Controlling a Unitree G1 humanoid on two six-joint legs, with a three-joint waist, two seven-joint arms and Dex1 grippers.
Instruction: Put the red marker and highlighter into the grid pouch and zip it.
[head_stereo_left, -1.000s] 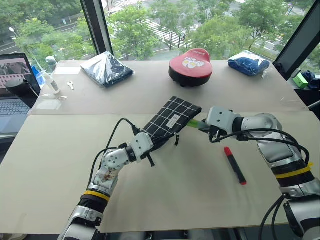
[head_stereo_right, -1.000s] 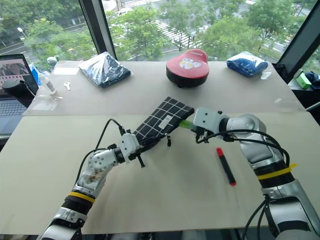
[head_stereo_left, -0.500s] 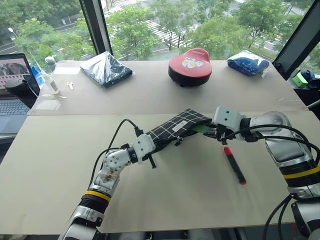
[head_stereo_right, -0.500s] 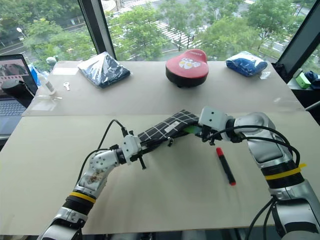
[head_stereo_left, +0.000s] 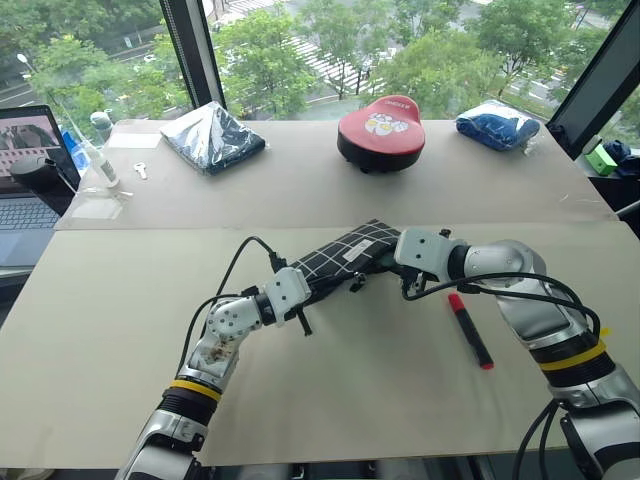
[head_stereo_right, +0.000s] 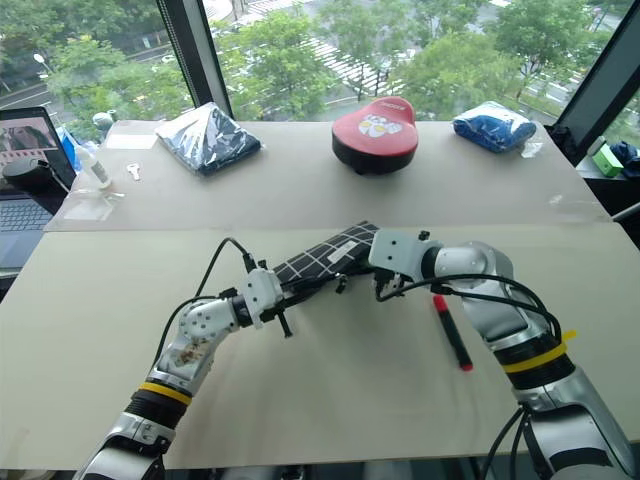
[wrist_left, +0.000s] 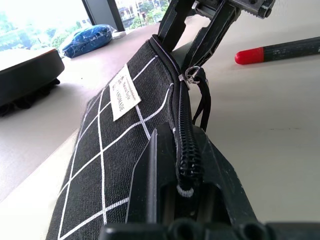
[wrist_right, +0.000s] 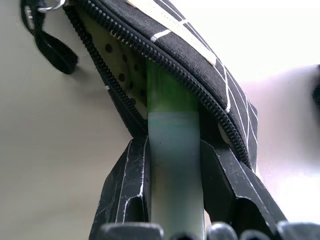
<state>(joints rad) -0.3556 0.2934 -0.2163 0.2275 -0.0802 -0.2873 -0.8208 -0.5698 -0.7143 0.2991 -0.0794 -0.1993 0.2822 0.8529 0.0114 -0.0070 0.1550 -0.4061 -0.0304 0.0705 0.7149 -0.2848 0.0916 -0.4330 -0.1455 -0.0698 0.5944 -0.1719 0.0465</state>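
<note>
**Highlighter entering the open pouch, marker on the table**

The grid pouch (head_stereo_left: 345, 258) is black fabric with white grid lines and a small white label. It is lifted off the table at a shallow tilt, seen nearly edge-on, its zipper open at the far end and the black pull strap dangling below. The highlighter (wrist_right: 172, 150), with a pale translucent body and light green cap, points cap-first into the pouch's open mouth, the cap already past the zipper teeth. The red marker (head_stereo_left: 470, 330), black-barrelled with a red cap, lies flat on the table to the right of the pouch, apart from it.
</note>
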